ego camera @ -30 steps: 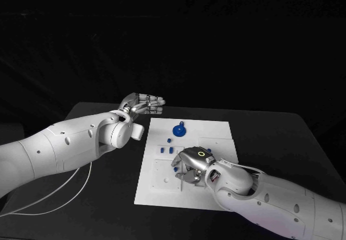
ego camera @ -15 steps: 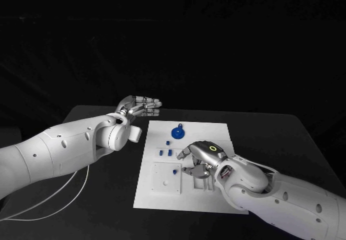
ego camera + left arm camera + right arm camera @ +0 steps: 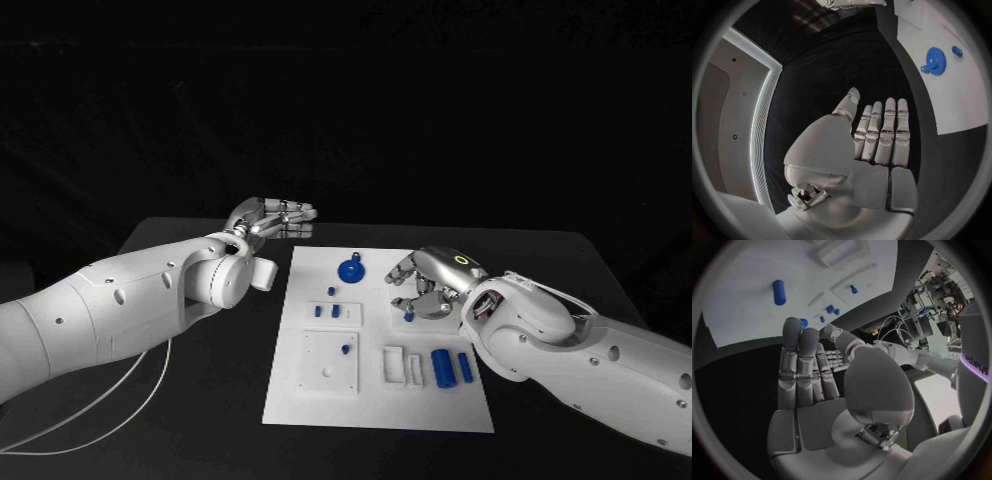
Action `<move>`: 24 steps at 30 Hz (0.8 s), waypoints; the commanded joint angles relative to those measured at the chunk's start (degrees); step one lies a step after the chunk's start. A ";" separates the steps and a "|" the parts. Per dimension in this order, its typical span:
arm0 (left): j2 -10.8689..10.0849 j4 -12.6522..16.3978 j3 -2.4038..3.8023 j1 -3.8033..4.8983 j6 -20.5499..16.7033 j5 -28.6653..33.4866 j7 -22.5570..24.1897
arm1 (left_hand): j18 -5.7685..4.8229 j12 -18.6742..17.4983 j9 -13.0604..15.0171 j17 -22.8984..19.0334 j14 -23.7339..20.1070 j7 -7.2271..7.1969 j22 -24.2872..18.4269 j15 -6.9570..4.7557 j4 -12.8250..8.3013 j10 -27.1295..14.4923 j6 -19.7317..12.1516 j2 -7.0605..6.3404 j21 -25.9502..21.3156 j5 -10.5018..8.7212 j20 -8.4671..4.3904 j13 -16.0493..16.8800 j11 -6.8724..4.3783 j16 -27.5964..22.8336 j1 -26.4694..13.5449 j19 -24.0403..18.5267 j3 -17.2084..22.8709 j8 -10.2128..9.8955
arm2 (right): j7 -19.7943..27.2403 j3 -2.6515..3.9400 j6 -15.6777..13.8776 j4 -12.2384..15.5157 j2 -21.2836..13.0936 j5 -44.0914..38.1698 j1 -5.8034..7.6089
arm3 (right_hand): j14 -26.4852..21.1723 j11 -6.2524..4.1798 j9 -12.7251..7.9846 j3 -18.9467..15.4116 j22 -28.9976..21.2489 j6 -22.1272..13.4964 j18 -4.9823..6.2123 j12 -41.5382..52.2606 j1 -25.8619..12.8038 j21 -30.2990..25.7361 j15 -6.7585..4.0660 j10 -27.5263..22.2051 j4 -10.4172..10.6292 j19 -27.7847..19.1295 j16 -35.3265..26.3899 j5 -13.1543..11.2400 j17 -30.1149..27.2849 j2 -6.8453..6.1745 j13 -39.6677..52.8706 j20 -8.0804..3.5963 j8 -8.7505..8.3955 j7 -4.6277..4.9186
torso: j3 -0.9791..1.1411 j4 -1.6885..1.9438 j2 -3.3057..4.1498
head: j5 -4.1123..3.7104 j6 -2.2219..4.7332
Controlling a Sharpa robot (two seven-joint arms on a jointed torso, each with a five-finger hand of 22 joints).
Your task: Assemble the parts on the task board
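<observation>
The white task board (image 3: 289,400) lies in the middle of the table. A blue gear (image 3: 351,268) stands near its far edge, with several small blue pegs (image 3: 336,311) nearer me. Two blue cylinders (image 3: 440,367) lie side by side at the near right. My right hand (image 3: 426,280) hovers over the board's far right part with nothing in its fingers, and a small blue piece (image 3: 407,316) sits just below it. My left hand (image 3: 274,218) hangs beyond the board's far left corner, fingers straight and empty. The left wrist view shows that hand (image 3: 873,135), the gear (image 3: 936,61) and the board (image 3: 961,100). Past my right hand (image 3: 811,370), its wrist view catches a cylinder (image 3: 779,292).
The black table (image 3: 577,260) runs out on both sides of the board. A white cable (image 3: 137,375) hangs from my left arm over the table's near left. White raised blocks (image 3: 329,362) stand on the board's near half.
My right hand has left the board's near middle for its far right part, baring the two blue cylinders. The left hand has stayed in place.
</observation>
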 commanded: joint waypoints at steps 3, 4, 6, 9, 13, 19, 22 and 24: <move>0.17 0.10 0.06 0.05 0.45 0.36 0.87 | 0.27 0.22 0.03 0.03 0.37 0.00 0.01 0.07 -0.16 -0.25 -0.46 -0.22 0.16 0.02 0.15 0.08 0.09 0.05 -0.05 0.36 0.25 -0.07 | -0.88 0.34 7.55 -1.79 -0.08 0.66 0.12 | -0.40 0.72 -0.05 -8.26 -0.16 -2.40 0.64 0.35 2.29 -0.55 0.86 -4.19 0.53 1.57 -0.18 -0.14 0.27 1.23 0.06 0.56 -0.07 0.04 | 0.00 -0.08 0.03 | -0.09 -0.01; 0.19 0.10 0.06 0.05 0.50 0.36 0.88 | 0.26 0.22 0.03 0.03 0.32 0.02 -0.01 0.09 -0.16 -0.29 -0.48 -0.30 0.15 -0.05 0.18 0.08 0.09 0.05 -0.10 0.32 0.21 -0.07 | -1.09 0.40 8.08 -2.15 0.02 0.28 0.14 | -0.53 1.10 -0.02 -9.81 -0.31 -3.91 0.82 0.39 2.95 -0.81 1.16 -5.69 0.89 1.52 -0.36 -0.11 0.15 1.00 0.06 0.78 0.00 0.24 | 0.01 -0.09 0.03 | -0.09 -0.02; 0.22 0.10 0.06 0.05 0.57 0.36 0.89 | 0.26 0.22 0.03 0.03 0.32 0.02 -0.01 0.09 -0.16 -0.29 -0.48 -0.30 0.15 -0.05 0.18 0.08 0.09 0.05 -0.10 0.32 0.21 -0.07 | -1.38 0.44 8.85 -2.58 0.16 -0.23 0.17 | -0.54 1.47 -0.07 -11.33 -0.52 -4.65 1.20 0.39 4.19 -1.14 1.41 -7.34 2.32 1.65 -0.35 -0.23 0.07 0.73 -0.01 1.12 -0.11 0.10 | 0.01 -0.06 0.04 | -0.07 -0.11; 0.26 0.11 0.06 0.05 0.69 0.36 0.87 | 0.26 0.22 0.03 0.03 0.32 0.02 -0.01 0.09 -0.16 -0.29 -0.48 -0.30 0.15 -0.05 0.18 0.08 0.09 0.05 -0.10 0.32 0.21 -0.07 | -1.89 0.49 10.47 -3.36 0.49 -0.94 0.19 | -0.62 1.54 -0.11 -12.19 -0.72 -6.29 1.19 0.47 5.17 -1.53 1.47 -7.99 4.19 1.71 -0.36 -0.72 0.00 0.25 -0.01 1.15 -0.14 -0.53 | 0.01 0.03 0.04 | -0.19 -0.27; 0.41 0.02 0.06 0.05 0.67 0.30 0.64 | 0.27 0.21 0.05 0.02 0.21 -0.02 -0.02 0.13 -0.11 -0.38 -0.40 -0.27 0.15 -0.11 0.21 0.08 0.13 0.04 -0.15 0.26 0.18 -0.02 | -2.41 0.43 12.91 -4.39 0.96 -1.50 0.19 | -0.61 1.51 -0.12 -12.80 -0.82 -6.49 1.09 0.47 5.25 -1.73 1.46 -7.71 5.03 1.76 -0.36 -0.88 -0.06 0.35 -0.01 1.15 -0.16 -0.64 | -0.03 0.09 0.04 | -0.53 -0.35; 0.78 -0.12 0.06 0.04 0.80 0.26 0.50 | 0.28 0.21 0.04 0.02 0.11 -0.02 -0.02 0.16 -0.09 -0.49 -0.32 -0.27 0.17 -0.11 0.23 0.08 0.16 0.05 -0.15 0.26 0.18 -0.04 | -2.33 0.29 13.61 -5.01 1.58 -1.64 -0.01 | -0.56 1.24 -0.08 -13.05 -0.89 -5.17 0.91 0.49 5.12 -1.77 1.29 -6.87 5.27 1.94 -0.35 -0.89 -0.09 0.77 -0.02 1.03 -0.13 -0.90 | -0.03 -0.05 0.06 | -0.39 -0.40; 0.88 -0.15 0.06 0.04 0.84 0.26 0.48 | 0.28 0.21 0.04 0.02 0.11 -0.02 -0.02 0.16 -0.09 -0.49 -0.32 -0.27 0.17 -0.11 0.23 0.08 0.16 0.05 -0.15 0.26 0.18 -0.04 | -2.27 0.26 13.37 -5.13 1.77 -1.62 -0.09 | -0.45 0.85 -0.06 -12.01 -0.92 -4.05 0.52 0.45 5.00 -1.60 0.95 -5.53 4.61 2.06 -0.36 -1.54 -0.08 1.38 -0.02 0.70 -0.12 -0.84 | -0.02 -0.02 0.02 | -0.43 -0.40; 0.91 -0.18 0.06 0.04 0.85 0.26 0.46 | 0.28 0.21 0.04 0.02 0.11 -0.02 -0.02 0.16 -0.09 -0.49 -0.32 -0.27 0.17 -0.11 0.23 0.08 0.16 0.05 -0.15 0.26 0.18 -0.04 | -2.39 0.23 12.89 -5.27 1.90 -1.62 -0.17 | -0.26 0.49 -0.06 -10.57 -0.94 -3.44 0.25 0.50 4.46 -1.33 0.75 -3.77 3.69 2.14 -0.31 -2.23 -0.03 2.01 -0.05 0.50 -0.10 -0.76 | -0.01 0.00 0.01 | -0.52 -0.41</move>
